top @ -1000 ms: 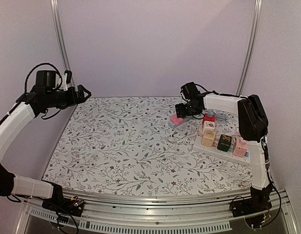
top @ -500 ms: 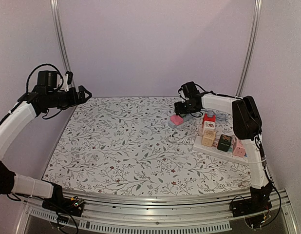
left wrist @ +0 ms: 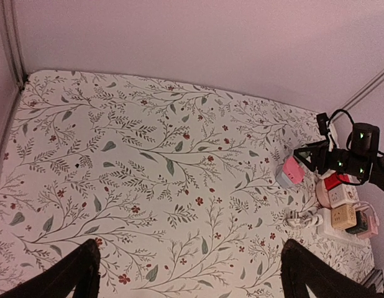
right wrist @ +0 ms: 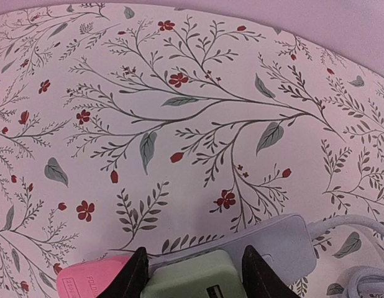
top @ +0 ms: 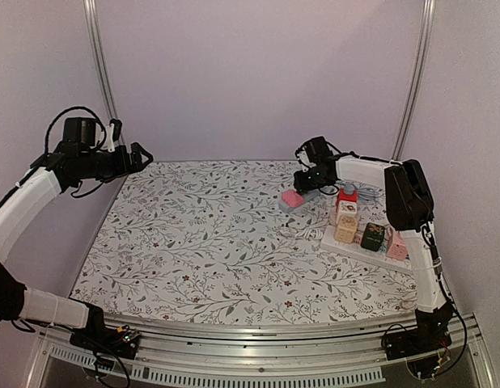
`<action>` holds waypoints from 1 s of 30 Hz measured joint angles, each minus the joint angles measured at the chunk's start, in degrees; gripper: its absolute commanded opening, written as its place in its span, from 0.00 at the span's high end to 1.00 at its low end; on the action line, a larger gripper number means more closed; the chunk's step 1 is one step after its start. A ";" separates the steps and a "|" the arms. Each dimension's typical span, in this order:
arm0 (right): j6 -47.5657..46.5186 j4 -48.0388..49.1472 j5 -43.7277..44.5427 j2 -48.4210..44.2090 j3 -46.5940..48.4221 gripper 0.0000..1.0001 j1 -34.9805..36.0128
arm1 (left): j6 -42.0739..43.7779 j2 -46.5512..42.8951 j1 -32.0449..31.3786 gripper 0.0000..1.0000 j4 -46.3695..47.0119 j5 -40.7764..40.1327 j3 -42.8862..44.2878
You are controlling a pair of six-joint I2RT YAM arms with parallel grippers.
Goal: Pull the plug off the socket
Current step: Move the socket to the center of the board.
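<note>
Pale green plastic filled the gap of the right claw (right wrist: 193, 274): its two black fingers (right wrist: 133, 277) stood one at each side of the green plug (right wrist: 189, 284), hard by its flanks, though whether they already pinched it or merely bracketed it I could not tell. The plug sat seated in the grey socket strip (right wrist: 280, 247), at the far right of the floral worktop (right wrist: 179, 124), with a pink plug (right wrist: 91, 283) just beside the nearer finger and a pale cable (right wrist: 360, 225) trailing off the strip's end. The left claw (left wrist: 192, 273) hung high over the far left side, spread wide with nothing in it, well apart from the strip. That looked like the main risk: nothing pinned the strip, so a pull might lift or drag the whole strip instead of freeing the plug. A shallow hold on smooth plastic could also slip, and the finger next to the pink plug might catch it.
</note>
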 measured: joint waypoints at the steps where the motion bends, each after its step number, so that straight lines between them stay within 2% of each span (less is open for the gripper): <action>1: -0.35 -0.02 -0.24 0.00 0.02 0.61 -0.07 | 0.00 0.02 0.02 0.00 -0.02 0.04 0.00; 5: -1.16 -0.26 -1.79 0.00 0.20 0.65 -0.15 | 0.00 0.04 0.13 0.00 0.00 0.22 0.00; 18: -1.62 0.52 -2.51 -0.46 -0.96 0.66 2.27 | -0.17 0.13 0.42 0.01 0.00 0.55 0.00; 30: -1.31 2.95 -3.98 -7.63 -12.28 0.66 10.38 | -0.24 0.13 0.46 0.01 0.00 0.81 0.00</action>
